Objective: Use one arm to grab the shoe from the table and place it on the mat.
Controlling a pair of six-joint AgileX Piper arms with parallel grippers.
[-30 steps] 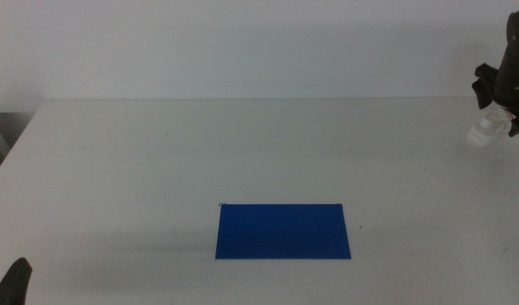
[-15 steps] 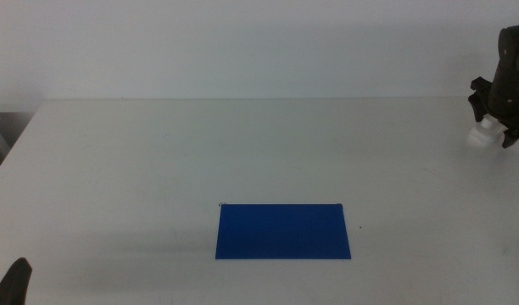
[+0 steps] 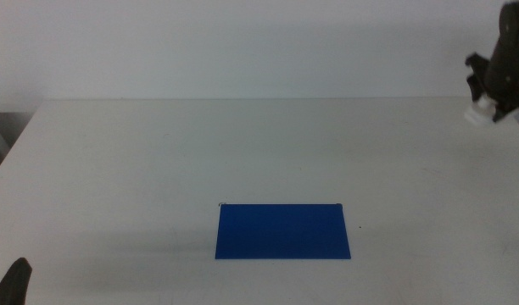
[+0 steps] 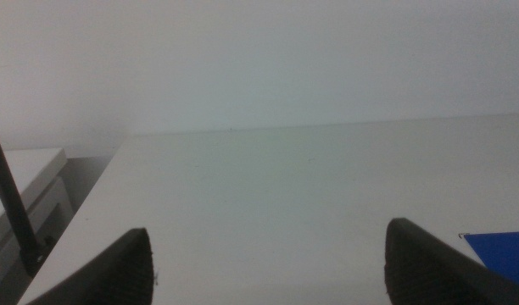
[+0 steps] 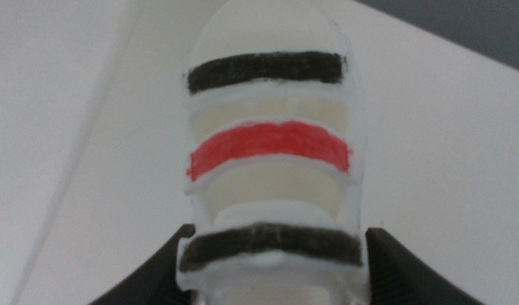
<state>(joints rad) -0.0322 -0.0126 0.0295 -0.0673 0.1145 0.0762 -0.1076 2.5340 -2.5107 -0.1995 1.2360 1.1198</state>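
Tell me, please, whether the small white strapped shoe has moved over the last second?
Yes. Held in the right gripper, the small white strapped shoe has risen from the white table toward the back edge, still far from the dark blue flat mat.

You see the flat dark blue rectangular mat [image 3: 282, 230] near the table's [image 3: 158, 161] front centre; the small white strapped shoe [image 3: 478, 111] sits between the right gripper's [image 3: 494, 103] jaws, far right, well apart.

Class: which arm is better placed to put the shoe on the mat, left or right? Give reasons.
Right. The right claw already grips the shoe, raised at the far right. The left claw waits open and empty at the table's near left, though the mat lies nearer it.
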